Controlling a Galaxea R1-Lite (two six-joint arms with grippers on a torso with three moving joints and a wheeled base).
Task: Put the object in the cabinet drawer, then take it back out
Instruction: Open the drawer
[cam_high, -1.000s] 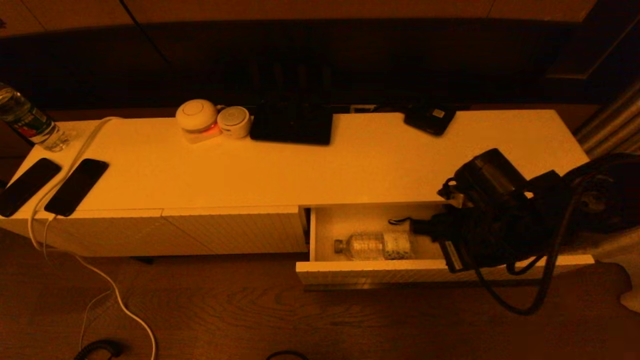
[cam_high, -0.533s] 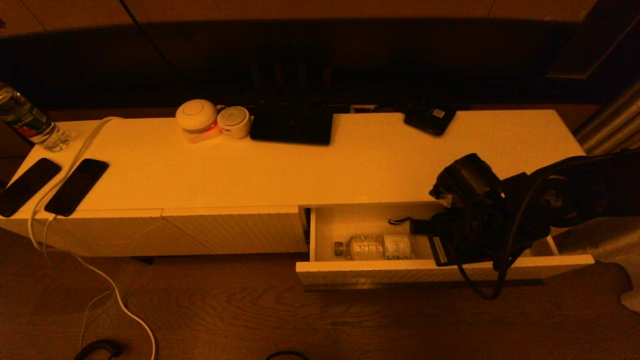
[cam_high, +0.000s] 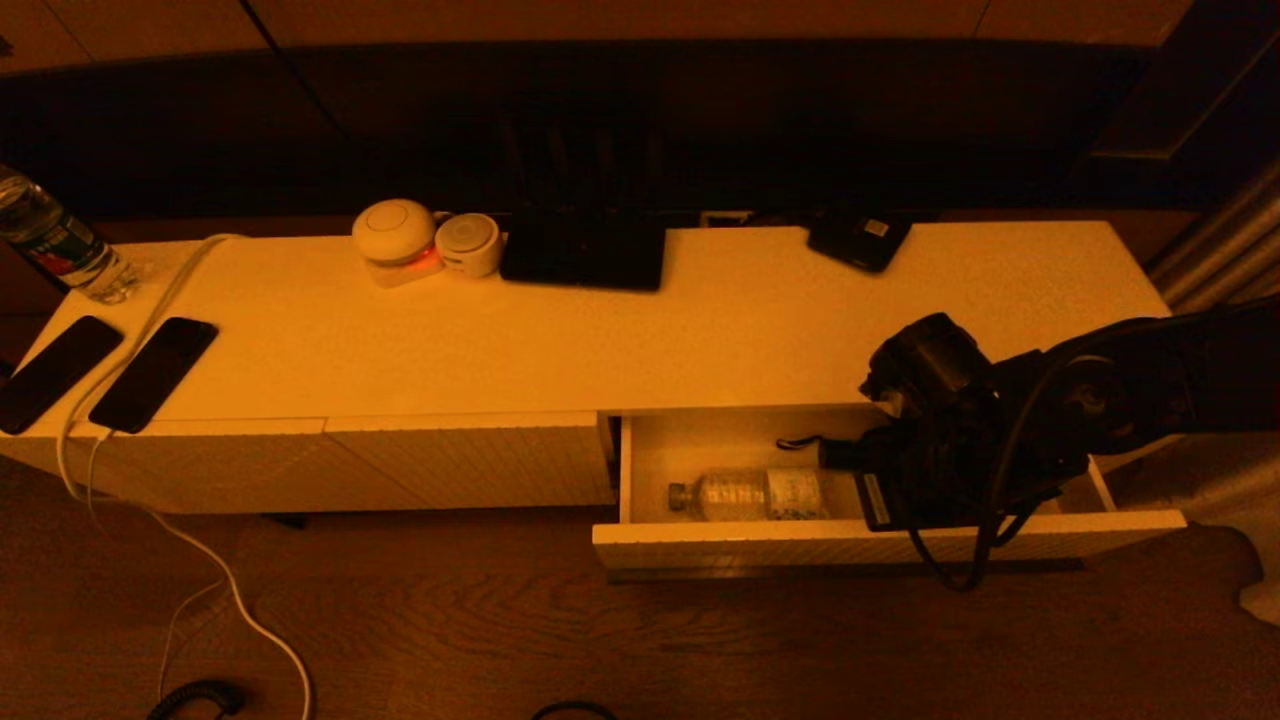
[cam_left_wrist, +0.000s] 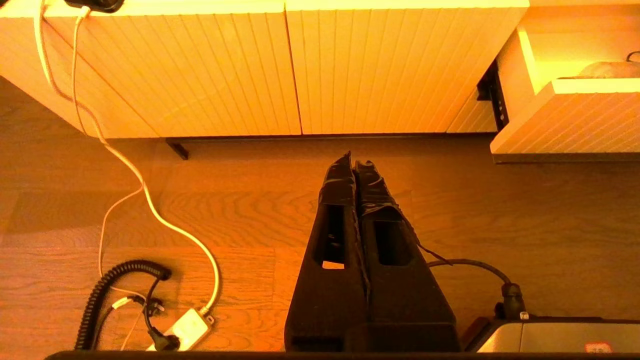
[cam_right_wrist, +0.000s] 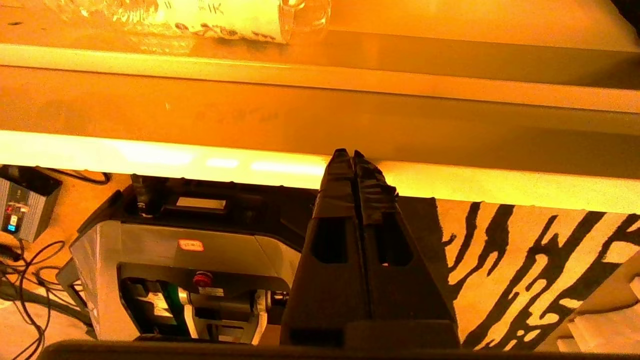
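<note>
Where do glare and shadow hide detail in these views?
Head view: shadow hides the wall behind the white cabinet top; the right arm silhouettes over the open white ribbed cabinet drawer. Right wrist view: glare streaks the drawer rim by the right gripper. Left wrist view: bright ribbed panels, parked left gripper.

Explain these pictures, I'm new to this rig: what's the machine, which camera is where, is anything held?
It is a two-armed robot. One picture comes from its head, looking down at a white cabinet; the other two come from cameras on each wrist. The cabinet drawer is open, with a clear bottle lying inside. The right gripper hangs at the drawer's front edge, fingers shut on nothing. The left gripper is parked over the floor, also shut. Two phones lie on top.
</note>
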